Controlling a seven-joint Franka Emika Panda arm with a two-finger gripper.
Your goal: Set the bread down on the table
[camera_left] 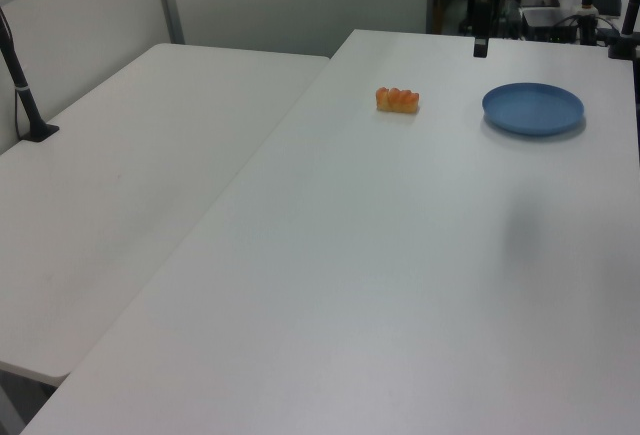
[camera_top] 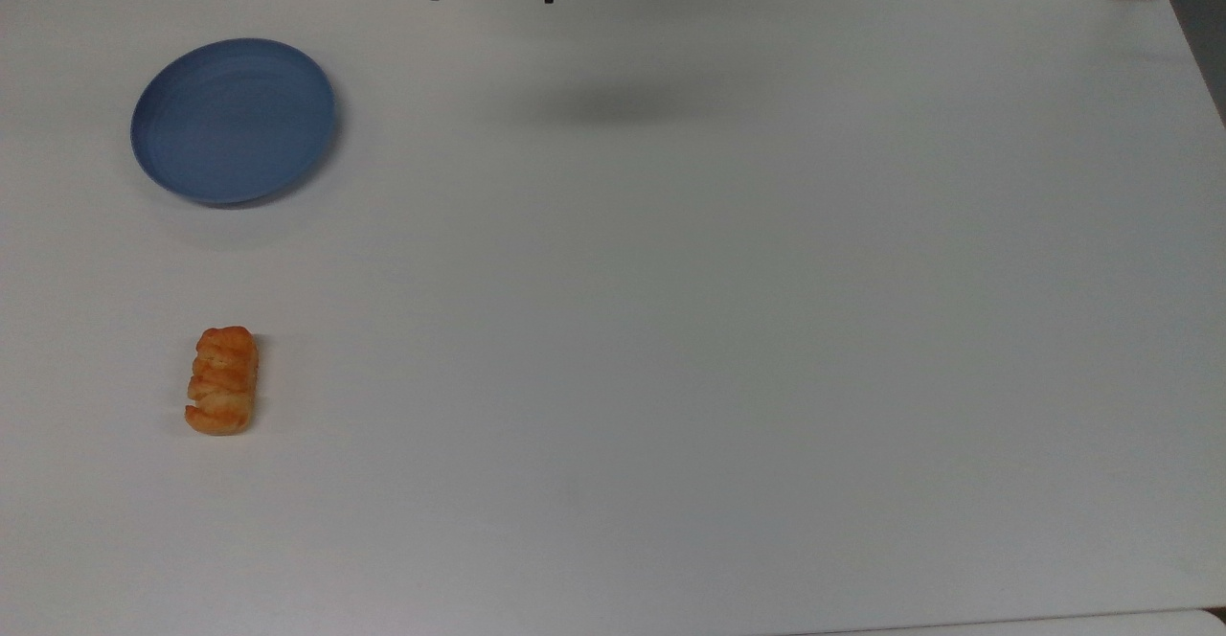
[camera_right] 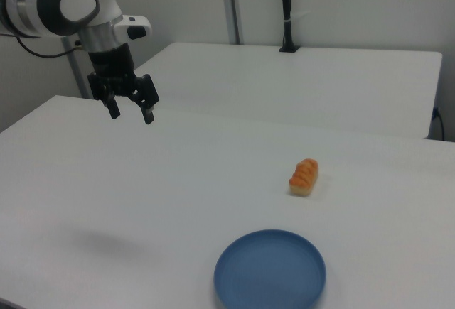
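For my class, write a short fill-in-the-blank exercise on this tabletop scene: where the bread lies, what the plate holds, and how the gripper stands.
1. The bread lies directly on the white ____, not on the plate.
2. The round plate is ____ in colour and has nothing on it.
3. The gripper hangs above the table with its fingers ____ and nothing between them.
4. Bread and plate are ____, with bare tabletop between them.

Missing words: table; blue; open; apart
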